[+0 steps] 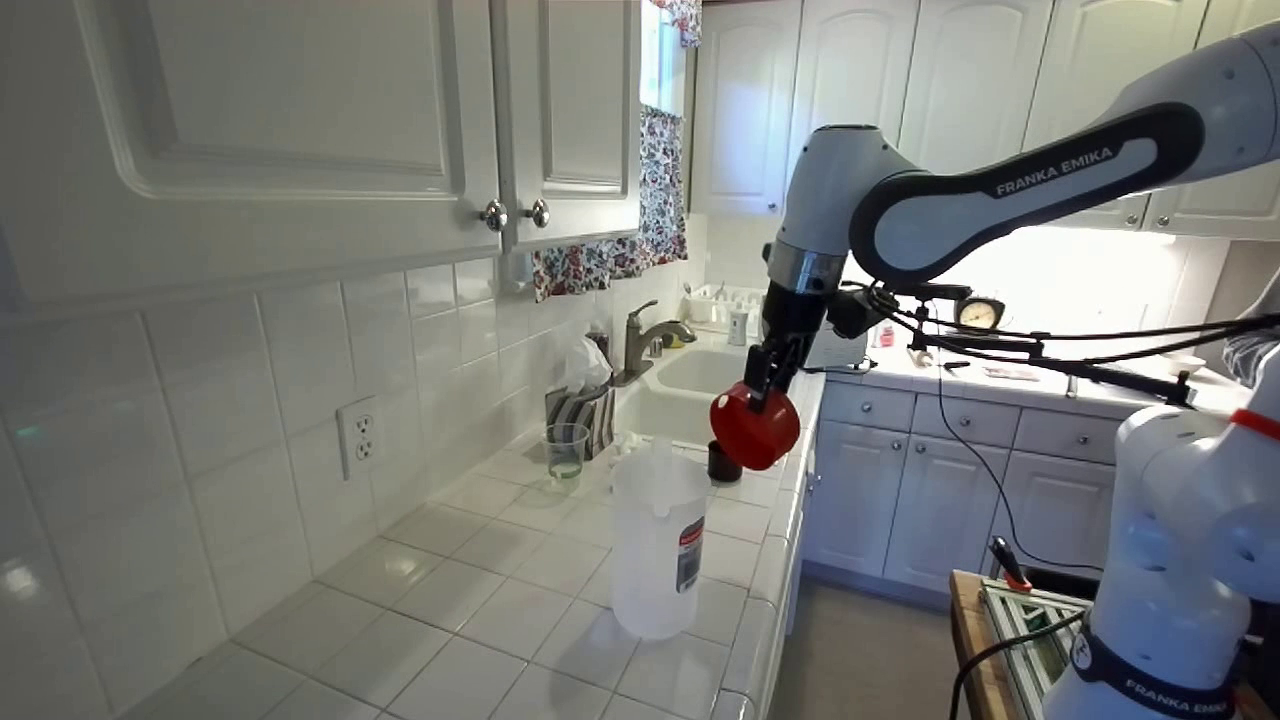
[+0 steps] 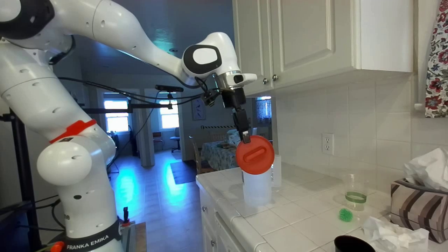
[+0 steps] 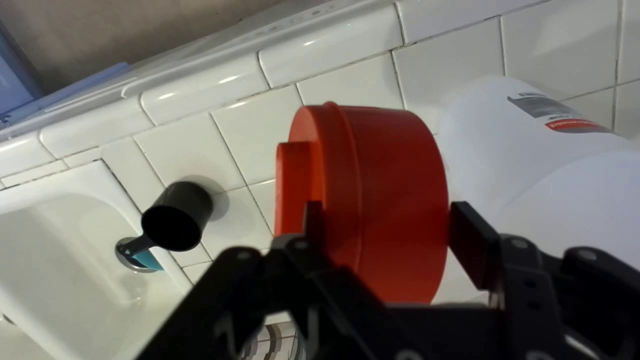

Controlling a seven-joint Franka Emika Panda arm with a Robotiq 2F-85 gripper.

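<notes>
Glossy square tiles [image 1: 470, 655] bear a translucent pitcher [image 1: 648, 575]; claw [image 3: 386, 230] clamped on a round red lid [image 2: 255, 161]

That red lid [image 3: 395, 195] looks to me like smooth plastic with a slight sheen, and the pitcher [image 1: 643, 570] is cloudy, translucent plastic. The counter tiles [image 1: 490, 570] gleam with a hard glaze, the cabinet knobs [image 1: 494, 215] are polished metal, the tissues [image 2: 430, 168] crinkled paper, the curtain [image 1: 661, 190] matt cloth.

1 red lid [image 2: 254, 155], 1 pitcher [image 1: 655, 560], 1 black scoop [image 3: 174, 217], 1 clear cup [image 2: 355, 196], 1 tissue box [image 2: 416, 206]
</notes>
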